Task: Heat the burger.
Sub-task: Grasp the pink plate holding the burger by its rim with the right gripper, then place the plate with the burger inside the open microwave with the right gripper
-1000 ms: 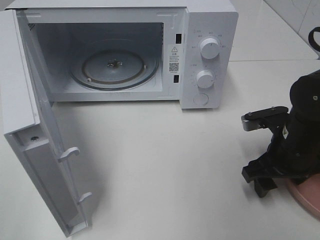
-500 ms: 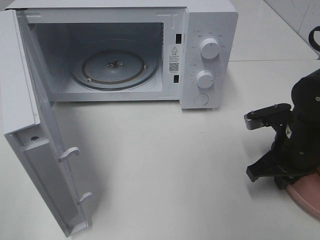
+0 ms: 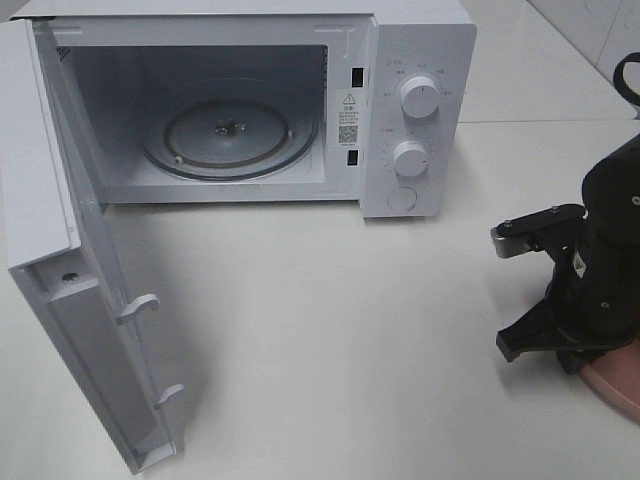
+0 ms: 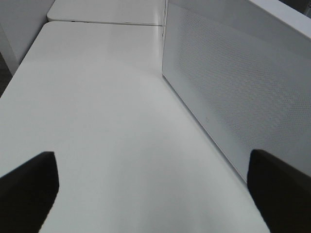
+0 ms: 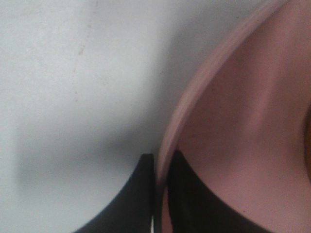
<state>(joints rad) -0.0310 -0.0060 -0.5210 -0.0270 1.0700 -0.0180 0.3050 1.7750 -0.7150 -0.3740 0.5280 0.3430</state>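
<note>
Nearest you, at the right front corner of the table, sits the pink plate, mostly under the right arm. In the right wrist view, the right gripper is clenched on the plate's rim: one black finger is outside the rim and the other is inside on the plate floor, with the rim pinched between them.

You can't make out the burger. The arm hides the plate's middle in the high view. The wrist view shows only a dark sliver at the plate's far edge, too blurred to name.

On the near left, the microwave door stands swung wide open. Its edge faces you, with two latch hooks sticking out.

The left gripper doesn't show in the high view. Its wrist view shows the fingers spread wide with nothing between them, over bare table and just beside a perforated white panel.

Past a bare stretch of table stands the white microwave, cavity open. The glass turntable lies flat inside.

On the control panel to the right of the cavity are an upper knob, a lower knob and a round button below them.
</note>
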